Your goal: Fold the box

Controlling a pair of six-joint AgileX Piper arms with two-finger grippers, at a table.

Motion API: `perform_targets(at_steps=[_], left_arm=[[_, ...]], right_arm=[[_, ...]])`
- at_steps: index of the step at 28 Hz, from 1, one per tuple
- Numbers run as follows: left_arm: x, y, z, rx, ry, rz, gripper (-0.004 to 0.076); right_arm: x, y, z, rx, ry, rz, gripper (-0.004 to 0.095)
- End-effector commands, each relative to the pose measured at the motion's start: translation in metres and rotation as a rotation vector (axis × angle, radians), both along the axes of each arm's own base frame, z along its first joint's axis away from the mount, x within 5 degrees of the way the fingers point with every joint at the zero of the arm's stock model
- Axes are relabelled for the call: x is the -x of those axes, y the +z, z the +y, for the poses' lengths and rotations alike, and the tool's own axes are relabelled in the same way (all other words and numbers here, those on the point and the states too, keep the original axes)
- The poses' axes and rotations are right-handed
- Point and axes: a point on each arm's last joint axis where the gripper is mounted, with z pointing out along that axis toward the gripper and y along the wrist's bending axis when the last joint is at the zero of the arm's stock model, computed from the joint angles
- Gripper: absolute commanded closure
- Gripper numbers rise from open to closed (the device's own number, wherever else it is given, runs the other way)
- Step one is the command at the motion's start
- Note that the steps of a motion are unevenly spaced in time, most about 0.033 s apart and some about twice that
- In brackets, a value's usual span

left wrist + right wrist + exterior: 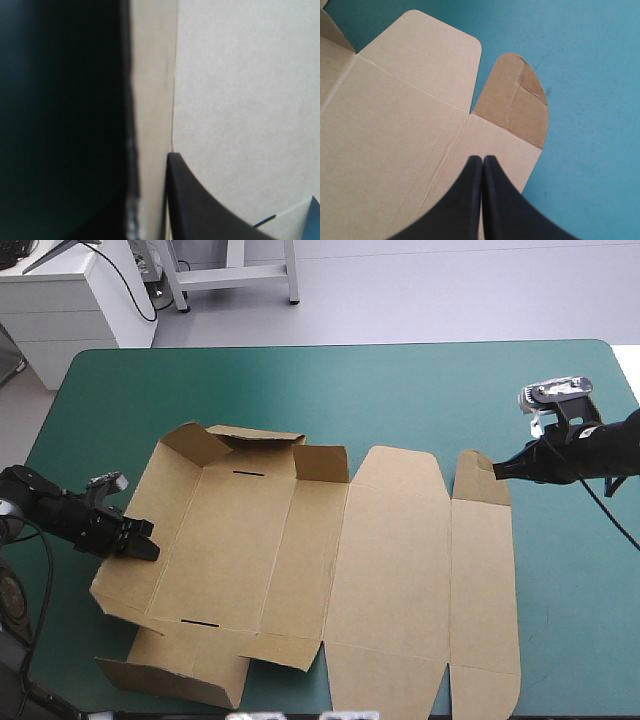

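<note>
Cannot make out much around the left gripper (150, 543): sees only one black finger (200, 210), pressed to the inner face of a raised wall of the box (400, 570), with darkness beyond that wall hiding the second. Looks pinched nearly closed on that left wall. Gets from that wrist view only pale board, no outline. Finds the right gripper (482, 159) closed to a point, holding nothing, over the narrow right-hand strip just short of its rounded far flap (512, 100); cannot tell whether touching. Places the box on the teal-green table (400, 390), left part walled, rest flat.
</note>
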Motion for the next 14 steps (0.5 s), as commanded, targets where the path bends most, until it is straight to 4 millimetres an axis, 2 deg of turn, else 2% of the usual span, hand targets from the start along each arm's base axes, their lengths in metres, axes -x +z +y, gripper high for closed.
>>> perform_targets(at_steps=[1,4,7,8,10,14], left_arm=[[0.002,0.011,-0.003,-0.007,-0.066,0.017,0.0718],[-0.007,0.024,-0.001,-0.030,-0.073,-0.037,0.0718],[-0.020,0.038,-0.007,-0.059,-0.142,-0.116,0.0731],[-0.029,0.050,-0.016,-0.080,-0.203,-0.177,0.0731],[-0.037,0.061,-0.025,-0.096,-0.261,-0.233,0.0731],[-0.058,0.096,-0.051,-0.156,-0.369,-0.401,0.0731]], right_arm=[[0.004,0.017,0.000,-0.005,-0.004,-0.084,0.0928],[0.004,0.016,0.000,-0.005,-0.002,-0.081,0.0928],[0.004,0.016,0.000,-0.005,-0.002,-0.080,0.0928],[0.004,0.016,0.000,-0.005,-0.001,-0.079,0.0927],[0.004,0.016,0.001,-0.005,-0.001,-0.078,0.0927],[0.004,0.016,0.001,-0.005,-0.001,-0.078,0.0928]])
